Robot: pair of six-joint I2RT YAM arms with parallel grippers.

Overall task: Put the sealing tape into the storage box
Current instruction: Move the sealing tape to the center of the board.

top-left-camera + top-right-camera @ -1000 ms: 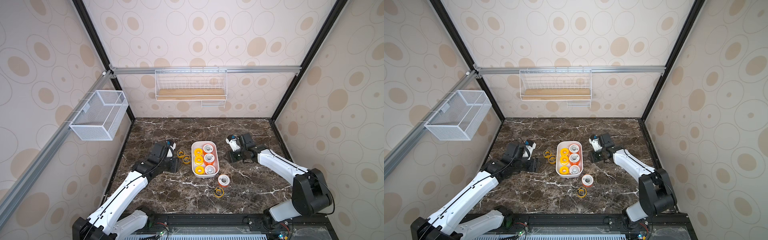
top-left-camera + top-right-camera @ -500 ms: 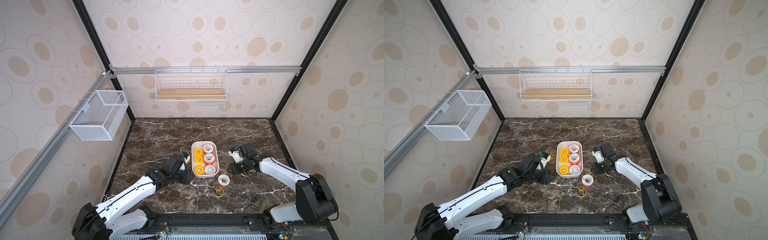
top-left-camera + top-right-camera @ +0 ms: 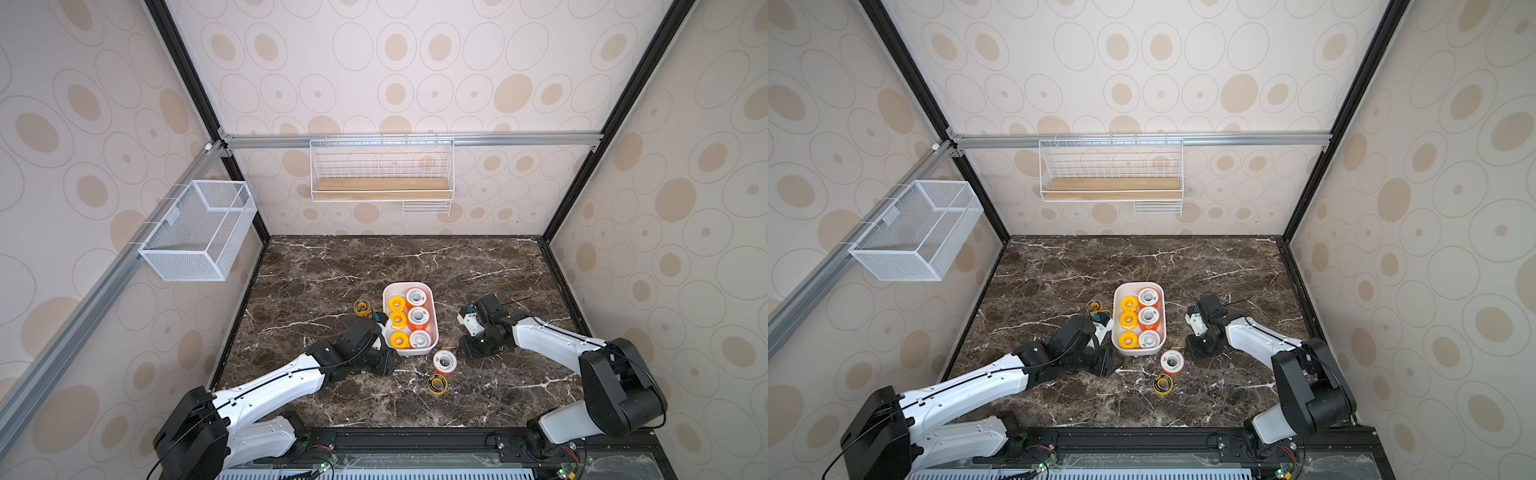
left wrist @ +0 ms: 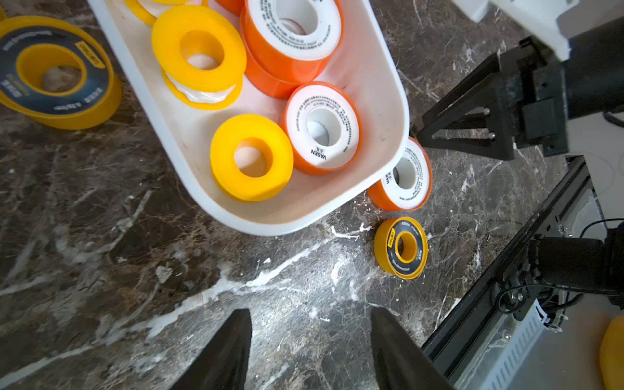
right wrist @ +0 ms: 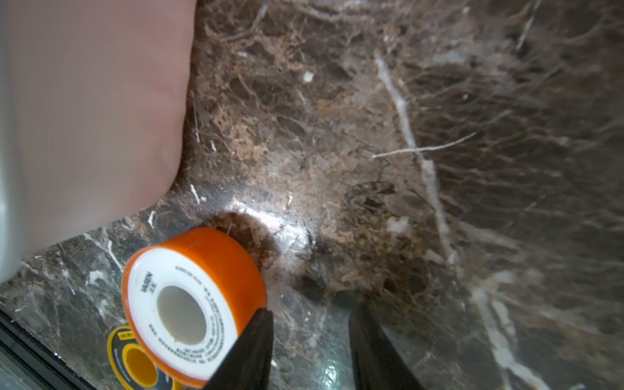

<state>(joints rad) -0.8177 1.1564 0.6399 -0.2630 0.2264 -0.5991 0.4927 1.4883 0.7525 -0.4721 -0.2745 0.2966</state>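
The white storage box (image 3: pixel 405 284) (image 4: pixel 398 111) holds several spools of sealing tape, orange and plain yellow. Outside it, an orange spool (image 3: pixel 444 362) (image 5: pixel 189 304) lies off its near right corner. A yellow-and-black spool (image 3: pixel 437 383) (image 4: pixel 403 248) lies just nearer, and another (image 3: pixel 362 307) (image 4: pixel 54 72) lies left of the box. My right gripper (image 3: pixel 471 353) (image 5: pixel 310 314) is open over bare marble, one finger right beside the orange spool. My left gripper (image 3: pixel 387 362) (image 4: pixel 310 314) is open and empty at the box's near left corner.
A white mesh basket (image 3: pixel 199 230) hangs on the left wall. A wire rack with a wooden board (image 3: pixel 382 174) hangs on the back wall. The black front rail (image 3: pixel 415 436) runs in front of the loose spools.
My left arm swung from the box's left side round to its near left corner. My right gripper came nearer and lower, next to the orange spool, and its jaws narrowed.
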